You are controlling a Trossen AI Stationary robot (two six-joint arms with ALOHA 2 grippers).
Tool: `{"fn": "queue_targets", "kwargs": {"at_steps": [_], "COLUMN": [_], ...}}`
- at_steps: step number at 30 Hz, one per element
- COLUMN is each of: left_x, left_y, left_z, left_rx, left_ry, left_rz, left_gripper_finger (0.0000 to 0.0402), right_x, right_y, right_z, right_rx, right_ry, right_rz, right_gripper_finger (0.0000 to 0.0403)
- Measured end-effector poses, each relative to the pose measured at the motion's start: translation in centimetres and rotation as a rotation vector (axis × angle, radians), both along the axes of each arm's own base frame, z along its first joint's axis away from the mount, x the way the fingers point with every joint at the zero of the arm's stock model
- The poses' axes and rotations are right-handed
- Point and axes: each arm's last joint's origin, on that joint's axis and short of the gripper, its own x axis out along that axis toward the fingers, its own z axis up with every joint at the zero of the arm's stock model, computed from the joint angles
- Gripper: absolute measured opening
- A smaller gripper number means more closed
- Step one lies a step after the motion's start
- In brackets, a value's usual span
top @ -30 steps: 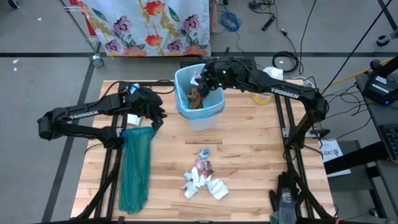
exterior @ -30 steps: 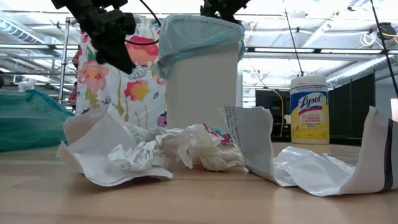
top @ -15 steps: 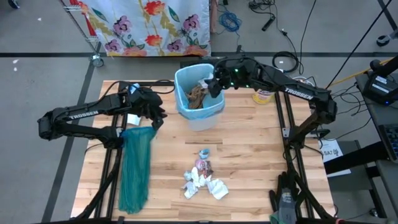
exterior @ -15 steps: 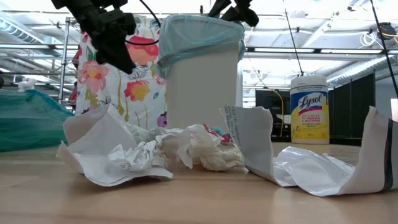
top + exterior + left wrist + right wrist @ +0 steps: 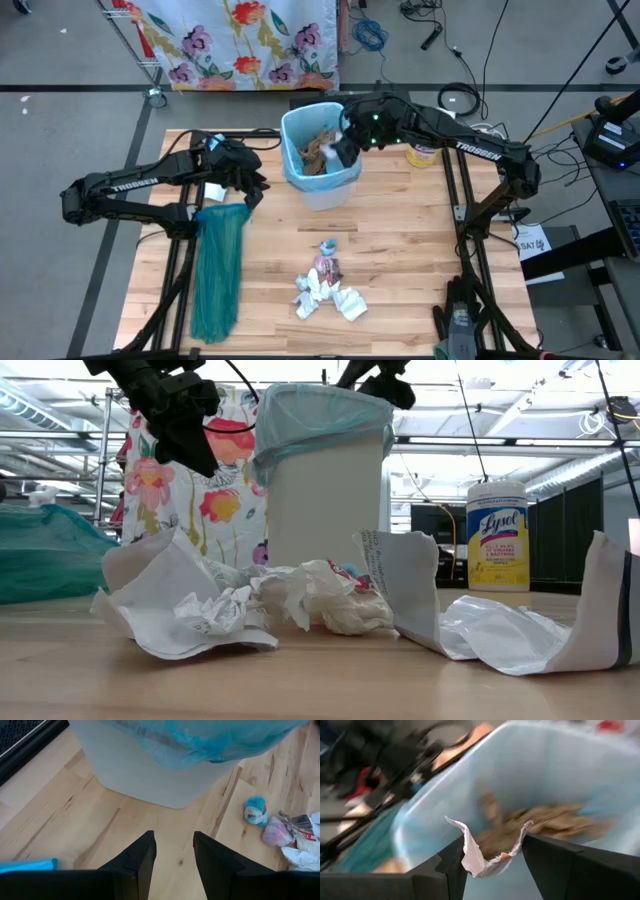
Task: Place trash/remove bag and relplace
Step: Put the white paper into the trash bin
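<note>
Lysol tub (image 5: 497,536): standing at right of frame, label reading "Lysol".
My right jaws (image 5: 492,851): pinching a white paper scrap (image 5: 472,854) over the bag (image 5: 300,122).
My left jaws (image 5: 174,851): hanging spread, empty.

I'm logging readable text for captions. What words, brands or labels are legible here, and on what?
"Lysol": wipes canister, low view.
"TROSSEN": left arm and right arm, high view.
Print on the paper scraps and the canister's smaller text: too small to read.
</note>
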Motion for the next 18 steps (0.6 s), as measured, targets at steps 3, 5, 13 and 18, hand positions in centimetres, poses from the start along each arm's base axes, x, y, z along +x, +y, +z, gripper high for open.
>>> {"fn": "queue_targets", "kwargs": {"at_steps": [3,5,13,18], "left_x": [0.0,0.0,0.0,0.0], "left_y": [0.0,0.0,0.0,0.0], "left_z": [0.0,0.0,0.0,0.0], "left_rx": [0.0,0.0,0.006,0.009], "left_ry": [0.001,0.001,0.003,0.004], "left_rz": [0.0,-0.001,-0.007,-0.01], "left_gripper_finger": [0.0137,0.0137,0.0137,0.0137], "right_x": [-0.4,-0.8,-2.2,-2.7], "right_y": [0.2,0.1,0.6,0.9], "right_z": [-0.6,-1.0,-1.4,0.1], "right_rx": [0.017,0.027,0.084,0.056], "right_ry": [0.075,0.134,0.24,0.143], "right_rz": [-0.012,-0.028,-0.042,-0.036], "right_gripper_finger": [0.0171,0.0171,0.017,0.017]}}
